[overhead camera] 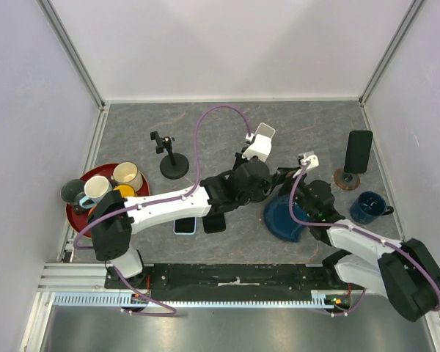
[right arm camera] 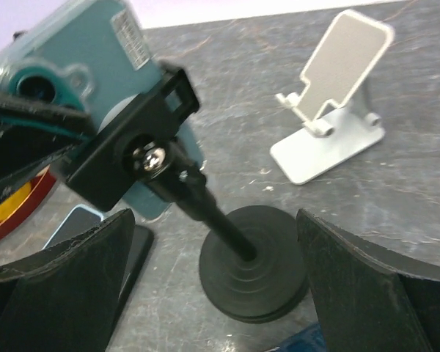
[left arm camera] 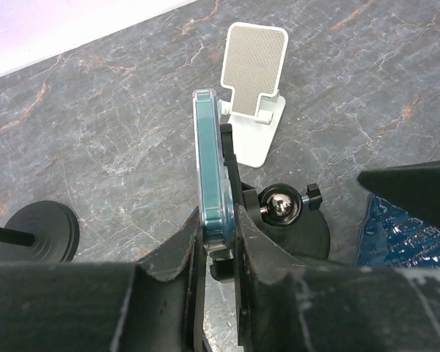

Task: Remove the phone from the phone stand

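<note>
A teal-cased phone [left arm camera: 207, 161] stands on edge, seen edge-on in the left wrist view. My left gripper [left arm camera: 218, 220] is shut on its lower part, one finger on each face. The phone's back [right arm camera: 95, 59] sits in the black clamp [right arm camera: 128, 150] of the phone stand, whose pole runs down to a round black base [right arm camera: 253, 271]. The stand's ball joint [left arm camera: 281, 206] shows just right of the phone. My right gripper [right arm camera: 214, 220] is open, its fingers near the stand's pole without touching it. From above, the left gripper [overhead camera: 248, 178] and the right gripper [overhead camera: 284, 180] meet mid-table.
A white folding stand [overhead camera: 262, 141] sits just behind the grippers. Another black stand [overhead camera: 174, 165] is to the left, near a red tray [overhead camera: 84, 180] of mugs. Two phones [overhead camera: 185, 224] lie flat near the front. At right are a blue plate [overhead camera: 282, 218], a blue mug [overhead camera: 368, 207] and a dark phone [overhead camera: 359, 150] on a round stand.
</note>
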Controlling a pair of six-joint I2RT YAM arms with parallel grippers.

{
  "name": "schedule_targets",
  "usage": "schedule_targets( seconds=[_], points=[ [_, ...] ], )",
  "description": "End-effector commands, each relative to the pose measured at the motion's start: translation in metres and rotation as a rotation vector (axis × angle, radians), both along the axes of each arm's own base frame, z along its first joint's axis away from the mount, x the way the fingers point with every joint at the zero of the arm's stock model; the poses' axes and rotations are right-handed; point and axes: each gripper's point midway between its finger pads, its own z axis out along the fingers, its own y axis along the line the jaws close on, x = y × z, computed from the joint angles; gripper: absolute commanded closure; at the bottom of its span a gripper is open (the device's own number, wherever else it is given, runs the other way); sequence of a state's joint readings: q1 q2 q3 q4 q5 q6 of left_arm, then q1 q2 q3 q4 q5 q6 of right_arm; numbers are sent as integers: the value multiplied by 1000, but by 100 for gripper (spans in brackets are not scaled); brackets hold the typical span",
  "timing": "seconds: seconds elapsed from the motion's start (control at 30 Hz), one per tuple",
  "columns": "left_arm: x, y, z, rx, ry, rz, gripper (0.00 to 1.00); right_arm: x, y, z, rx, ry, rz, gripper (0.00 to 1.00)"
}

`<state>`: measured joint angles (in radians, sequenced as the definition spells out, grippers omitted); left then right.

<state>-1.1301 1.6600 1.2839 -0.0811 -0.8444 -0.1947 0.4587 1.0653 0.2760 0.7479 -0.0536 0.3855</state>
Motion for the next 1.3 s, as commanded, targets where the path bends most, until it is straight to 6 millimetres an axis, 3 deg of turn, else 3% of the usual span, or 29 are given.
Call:
schedule_targets(
  seconds=[0.0, 0.03, 0.2, 0.27, 0.6, 0.9, 1.0, 1.03, 1.13, 1.27],
  points=[
    [-3, 8, 32, -22, -70, -37, 94, -6, 26, 17, 8, -129, 102, 2],
    [-4, 10, 33, -23, -71, -40, 98, -6, 29, 12, -4, -128, 113, 2],
    [-10, 11, 37, -88, -63, -60, 98, -4, 42, 11, -10, -169, 123, 4],
    [-11, 10, 36, -101, -53, -63, 98, 3, 42, 1, -22, -157, 99, 5],
    [-15, 8, 29, -140, -12, -54, 98, 9, 76, -28, -38, -143, 142, 21],
    [-24, 8, 16, -141, 60, -71, 98, 25, 78, -32, 12, -152, 67, 39],
    [-28, 8, 12, -144, 90, -79, 98, 28, 78, -33, 7, -153, 64, 53],
    [-29, 8, 11, -146, 96, -81, 98, 29, 79, -34, 5, -150, 62, 69],
    [-34, 8, 8, -157, 128, -97, 98, 33, 79, -39, -10, -131, 54, 100],
    [-42, 6, 2, -170, 175, -119, 98, 37, 75, -43, -24, -112, 18, 100]
  ],
)
